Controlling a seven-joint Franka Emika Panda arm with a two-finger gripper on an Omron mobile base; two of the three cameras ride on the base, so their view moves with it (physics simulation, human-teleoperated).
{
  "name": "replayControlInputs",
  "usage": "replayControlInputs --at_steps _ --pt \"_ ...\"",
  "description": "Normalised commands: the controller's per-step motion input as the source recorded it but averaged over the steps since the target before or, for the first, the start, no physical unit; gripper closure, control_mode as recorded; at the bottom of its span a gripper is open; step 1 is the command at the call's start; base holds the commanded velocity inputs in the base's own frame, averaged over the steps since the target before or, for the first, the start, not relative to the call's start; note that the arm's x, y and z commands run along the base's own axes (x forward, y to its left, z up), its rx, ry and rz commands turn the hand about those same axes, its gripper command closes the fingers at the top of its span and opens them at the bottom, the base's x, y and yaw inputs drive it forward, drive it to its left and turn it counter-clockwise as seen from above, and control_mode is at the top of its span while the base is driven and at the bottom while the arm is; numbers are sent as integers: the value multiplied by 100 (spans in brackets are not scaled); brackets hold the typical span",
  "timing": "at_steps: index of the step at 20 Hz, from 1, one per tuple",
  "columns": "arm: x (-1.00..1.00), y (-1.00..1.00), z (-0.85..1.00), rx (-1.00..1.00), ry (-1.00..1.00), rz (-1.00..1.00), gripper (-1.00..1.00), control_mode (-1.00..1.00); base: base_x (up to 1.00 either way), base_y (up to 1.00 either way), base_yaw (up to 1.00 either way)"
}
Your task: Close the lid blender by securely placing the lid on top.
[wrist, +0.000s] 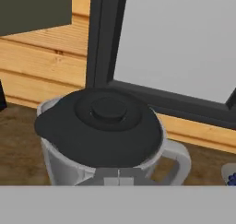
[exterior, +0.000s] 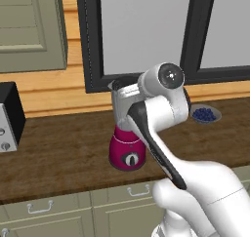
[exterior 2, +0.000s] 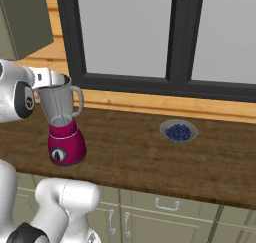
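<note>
The window with its dark frame takes up most of the back wall, above a long wooden counter with pale green cabinets underneath. The robot arm rises in front of the blender in the left base view and hides most of the jar. The blender has a magenta base and sits on the counter below the window's left part, handle pointing right toward a little bowl of blueberries, well apart from it. A black-and-silver appliance sits at the far left. In the hand view the black lid sits on the jar's mouth and covers it. The gripper is right by the jar top, but honestly I can't tell whether its fingers are spread or pinching anything.
</note>
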Motion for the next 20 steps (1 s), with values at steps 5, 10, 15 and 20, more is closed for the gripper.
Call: replayControlInputs --at_steps 5,10,15,20 --pt "-99 -6 6 0 0 1 -100 -100 0 0 0" --pt "-100 0 12 0 -4 0 -100 -100 0 0 0" --pt "-93 13 29 -2 -6 0 -100 -100 0 0 0" --pt "-60 68 47 -11 -16 4 -100 -100 0 0 0"
